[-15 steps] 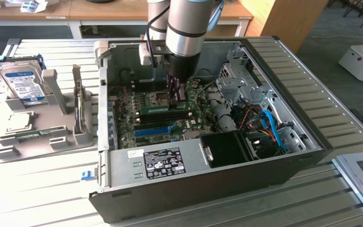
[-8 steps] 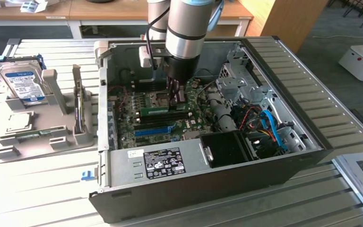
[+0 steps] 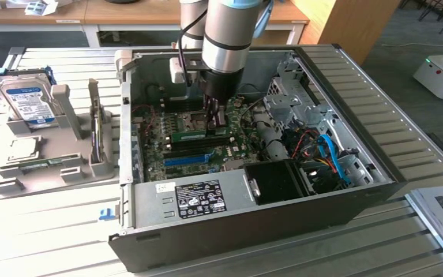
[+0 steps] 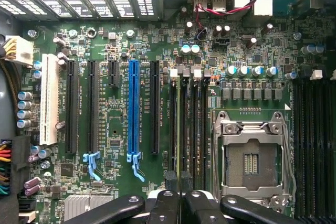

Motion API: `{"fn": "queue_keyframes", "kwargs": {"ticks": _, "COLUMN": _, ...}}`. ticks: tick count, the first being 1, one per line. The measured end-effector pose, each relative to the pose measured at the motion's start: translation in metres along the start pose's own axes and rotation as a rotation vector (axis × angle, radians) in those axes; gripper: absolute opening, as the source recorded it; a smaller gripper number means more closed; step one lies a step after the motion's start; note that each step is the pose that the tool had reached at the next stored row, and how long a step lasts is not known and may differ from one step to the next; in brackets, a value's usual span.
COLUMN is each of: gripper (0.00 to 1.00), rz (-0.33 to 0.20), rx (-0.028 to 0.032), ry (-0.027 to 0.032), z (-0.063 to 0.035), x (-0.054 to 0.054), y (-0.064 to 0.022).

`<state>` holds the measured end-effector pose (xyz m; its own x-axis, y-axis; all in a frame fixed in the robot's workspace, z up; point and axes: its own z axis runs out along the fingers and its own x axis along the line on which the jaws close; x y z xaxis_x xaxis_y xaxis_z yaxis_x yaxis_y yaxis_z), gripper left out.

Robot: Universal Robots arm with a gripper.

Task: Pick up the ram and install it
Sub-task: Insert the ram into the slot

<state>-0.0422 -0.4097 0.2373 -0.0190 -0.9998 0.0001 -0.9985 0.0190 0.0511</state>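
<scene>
1. Computer case (image 3: 206,231) lies open-side-up across the middle of the bench (image 3: 52,242). The motherboard (image 3: 154,151) faces up inside it.
2. The arm reaches straight down into the case. The gripper (image 3: 218,120) sits low over the middle of the motherboard.
3. The ram (image 3: 189,137) stands on its long edge on the motherboard, in the bank of memory slots. It lies between the blue slot (image 3: 184,158) and the CPU socket (image 4: 251,156), and parallel to the blue slot.
4. In the wrist view the ram (image 4: 178,129) appears edge-on as a thin green line along one black memory slot beside the socket. I cannot tell whether it is pressed fully home.
5. The jaws are drawn in close, with one finger on each face of the ram partway along, pinching the thin board between them (gripper (image 4: 179,184)).
6. Motherboard (image 4: 115,182) in the wrist view: blue slot (image 4: 133,108) is flanked by black slots. A white slot (image 4: 48,100) lies further out, toward the board's edge.
7. Power supply (image 3: 198,199) and black fan (image 3: 279,182) sit along the case wall nearest the exterior camera.
8. A grey holder (image 3: 52,167) sits near the bench's edge at the exterior view's left, well apart from the gripper. A hard drive (image 3: 29,101) stands upright in it.
</scene>
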Motion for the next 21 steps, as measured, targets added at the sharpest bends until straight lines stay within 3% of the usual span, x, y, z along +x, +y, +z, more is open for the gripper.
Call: {"fn": "queue_keyframes", "kwargs": {"ticks": 21, "gripper": 0.12, "rz": 0.0, "rx": 0.0002, "ry": -0.0002, "z": 0.0068, "x": 0.0008, "y": -0.0004}}
